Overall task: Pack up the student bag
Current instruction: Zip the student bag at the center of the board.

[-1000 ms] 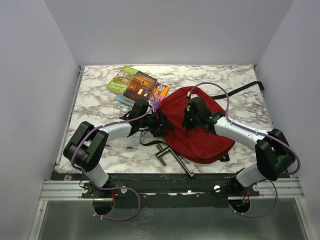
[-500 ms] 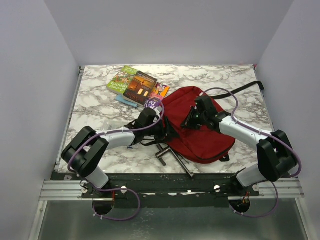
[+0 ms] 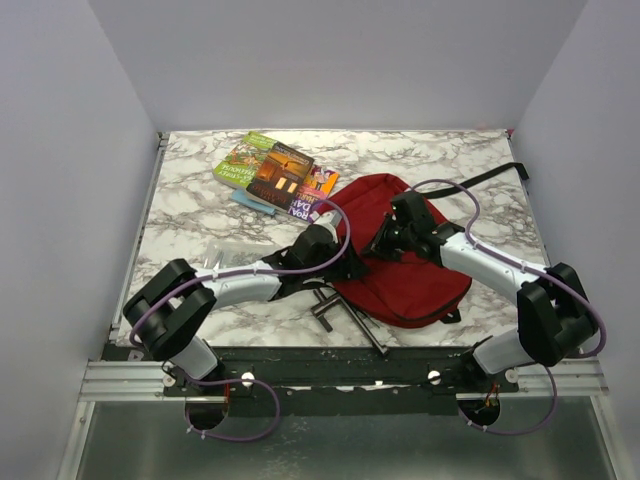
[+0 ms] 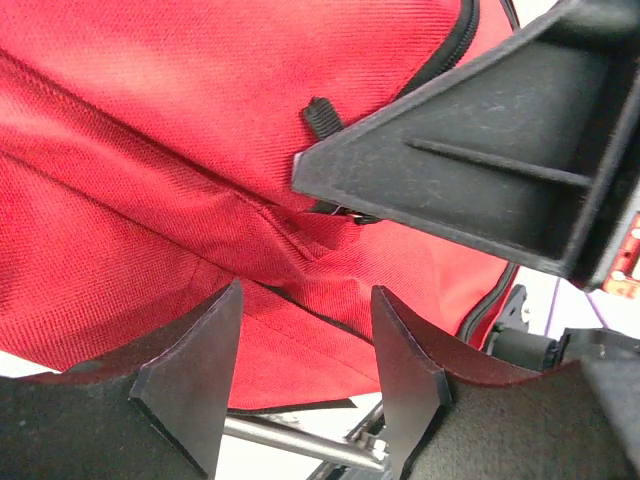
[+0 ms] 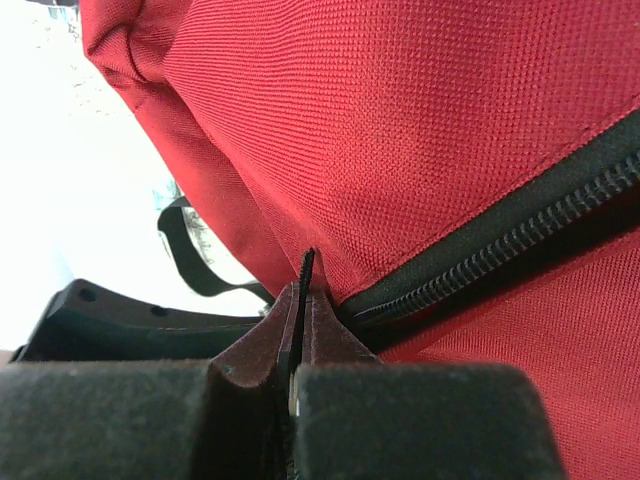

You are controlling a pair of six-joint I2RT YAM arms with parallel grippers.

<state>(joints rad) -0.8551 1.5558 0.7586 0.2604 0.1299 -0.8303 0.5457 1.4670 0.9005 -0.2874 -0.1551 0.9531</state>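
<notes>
Steel rods, crossed, lie nearest on the marble table, at 7 o'clock of the bag. Just beyond is the left end effector, fingers part-way apart with nothing between them. The student bag is directly ahead at its 3 o'clock; contact not clear. The bag sits right of table centre, slumped flat, long axis roughly 10 to 4 o'clock. The right end effector is over the bag's 10 o'clock half, pinched tight on a thin black zipper tab. My read: right arm works the zipper, left is placed to brace the near edge. Zipper teeth are parted where seen; bag contents hidden. Books are stacked outside it at 11 o'clock. A black strap trails off toward 2 o'clock.
</notes>
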